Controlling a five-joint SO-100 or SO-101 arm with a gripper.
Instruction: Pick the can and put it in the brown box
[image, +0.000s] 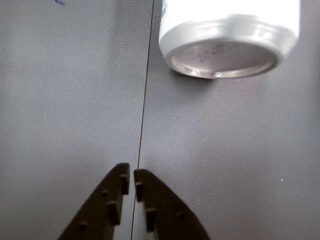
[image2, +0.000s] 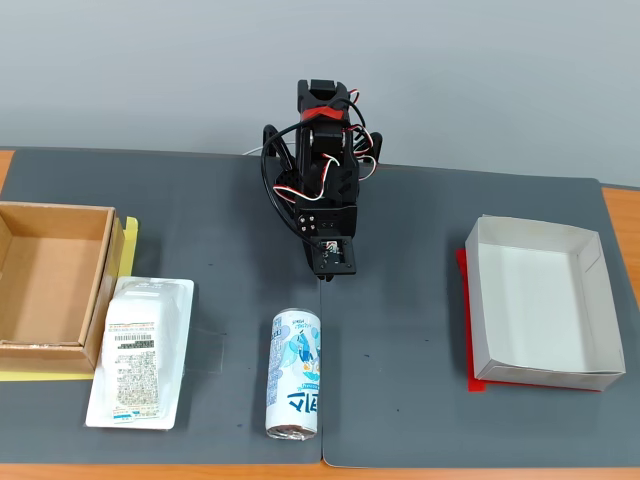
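Gripper, nearly clenched and empty, hangs from the folded arm behind the lying can.

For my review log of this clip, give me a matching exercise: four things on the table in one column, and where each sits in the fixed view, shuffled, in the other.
Things:
1. can
2. brown box
3. white paper box
4. plastic-wrapped package

Places in the fixed view:
A. far right, on a red sheet
B. lying on its side at bottom centre, in front of the arm
C. far left edge, open and empty
D. flat on the mat just right of the cardboard box

Pairs: 1-B, 2-C, 3-A, 4-D
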